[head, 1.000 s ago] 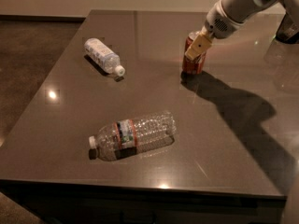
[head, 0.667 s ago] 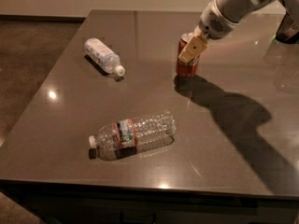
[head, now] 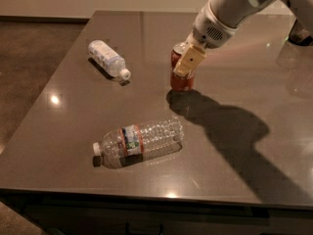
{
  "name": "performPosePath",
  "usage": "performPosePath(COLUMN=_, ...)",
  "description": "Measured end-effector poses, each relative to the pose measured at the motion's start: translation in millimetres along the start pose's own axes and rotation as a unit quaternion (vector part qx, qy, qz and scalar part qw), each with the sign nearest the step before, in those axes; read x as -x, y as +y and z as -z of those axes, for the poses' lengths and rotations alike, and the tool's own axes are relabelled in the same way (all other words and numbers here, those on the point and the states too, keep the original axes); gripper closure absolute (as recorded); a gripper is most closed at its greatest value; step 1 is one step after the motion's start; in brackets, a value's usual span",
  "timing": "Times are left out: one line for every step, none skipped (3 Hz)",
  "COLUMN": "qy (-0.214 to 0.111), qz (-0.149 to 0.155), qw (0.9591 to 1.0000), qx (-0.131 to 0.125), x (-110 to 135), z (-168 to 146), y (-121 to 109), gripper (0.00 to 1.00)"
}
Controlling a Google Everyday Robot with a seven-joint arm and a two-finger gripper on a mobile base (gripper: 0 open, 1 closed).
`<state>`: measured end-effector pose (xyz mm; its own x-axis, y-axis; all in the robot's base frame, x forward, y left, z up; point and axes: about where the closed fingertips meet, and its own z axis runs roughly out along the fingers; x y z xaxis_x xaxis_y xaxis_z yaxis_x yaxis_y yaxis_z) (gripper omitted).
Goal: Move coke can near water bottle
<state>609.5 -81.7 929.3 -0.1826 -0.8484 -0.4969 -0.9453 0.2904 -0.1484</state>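
Observation:
The red coke can (head: 181, 80) stands upright on the dark table, right of centre. My gripper (head: 187, 62) reaches down from the upper right and is shut on the can, its tan finger (head: 190, 61) lying across the can's front. The water bottle (head: 139, 140), clear and ribbed with a white cap and a red-edged label band, lies on its side near the front edge, cap to the left. The can is behind it and a little to the right, some way apart.
A smaller bottle (head: 108, 58) with a whitish label lies on its side at the back left. The table's front edge (head: 146, 196) runs just below the water bottle. The arm's shadow (head: 230, 131) falls across the right half of the table.
My gripper has carried the can leftward and toward the front, closer to the water bottle. Both bottles have stayed where they were.

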Motion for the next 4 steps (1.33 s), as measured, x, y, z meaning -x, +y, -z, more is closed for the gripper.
performPosePath(qy=0.001, qz=0.025, qw=0.9995, qx=0.018, x=6.7, z=-3.7, y=20.2, gripper=1.0)
performPosePath(qy=0.005, qz=0.043, qw=0.9987, qx=0.025, x=9.8, z=-7.4, y=35.5, gripper=1.0)
performPosePath(qy=0.013, qz=0.055, qw=0.9981, qx=0.026, x=7.9, z=-8.5, y=53.2, gripper=1.0)
performPosePath(qy=0.015, qz=0.055, qw=0.998, qx=0.028, x=2.8, z=-7.7, y=65.3, gripper=0.99)
